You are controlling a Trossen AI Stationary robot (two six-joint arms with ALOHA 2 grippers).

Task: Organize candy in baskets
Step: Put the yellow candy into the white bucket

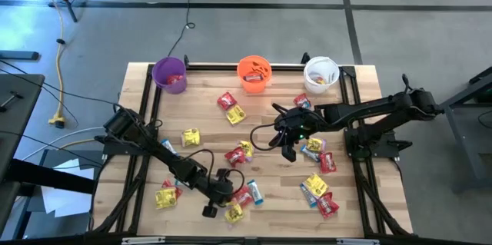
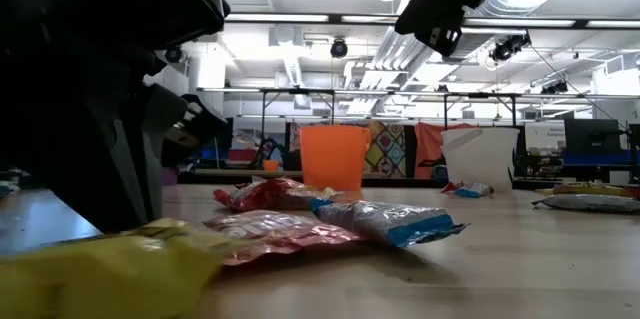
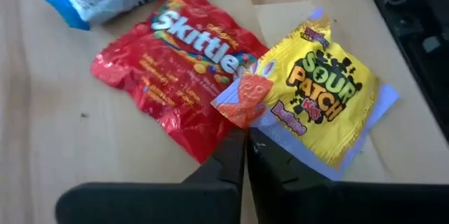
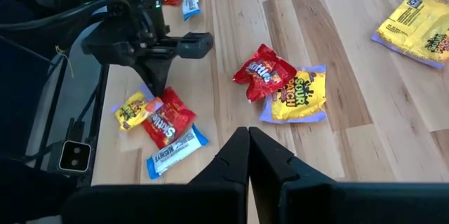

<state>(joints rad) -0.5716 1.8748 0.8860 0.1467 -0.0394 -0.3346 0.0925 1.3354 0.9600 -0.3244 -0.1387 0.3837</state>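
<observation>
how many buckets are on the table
3, in a row along the table's far edge in the high view: the purple bucket toward the left arm's side, the orange bucket in the middle, the white bucket toward the right arm's side. None looks hidden.

In the low view a blurred yellow packet [image 2: 100, 274] is cut off at the bottom edge; dark arm parts [image 2: 90, 89] hide the table's left side.
</observation>
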